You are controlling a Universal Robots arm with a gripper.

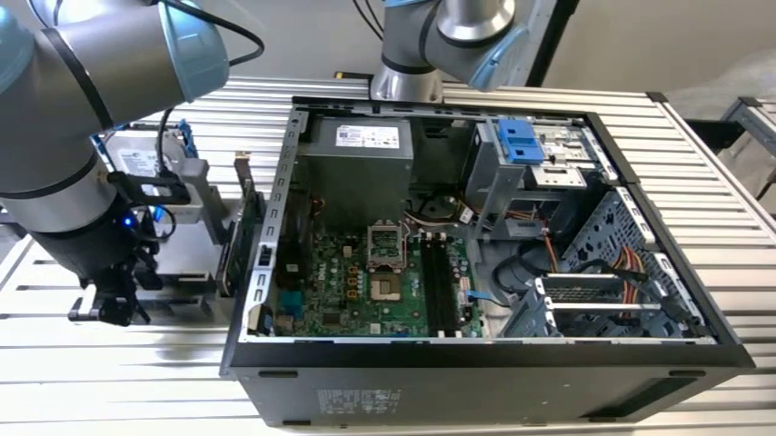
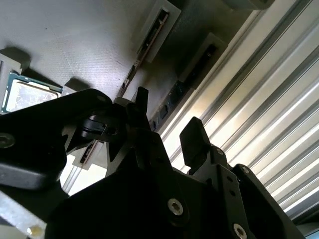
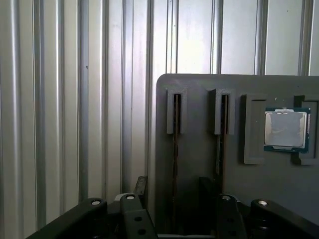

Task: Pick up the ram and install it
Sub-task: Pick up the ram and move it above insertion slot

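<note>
Jaws of the gripper (image 3: 174, 188) stand spread, one black finger on either side of the ram (image 3: 174, 149) with a gap on each side, so nothing is pinched. In the second wrist view the gripper (image 2: 168, 119) straddles the same ram (image 2: 172, 95), whose thin edge faces the camera. The stick stands on its long edge in a slot of the grey holder (image 3: 199, 84), its long axis running parallel to the ribs of the metal table (image 3: 75, 99). A second stick (image 3: 220, 134) stands in the neighbouring slot, parallel to the first and just beside one finger. A processor chip (image 3: 286, 129) lies flat on the holder beyond it. In the exterior view the gripper (image 1: 109, 304) hangs at the exterior view's left of the open computer case (image 1: 485, 372).
</note>
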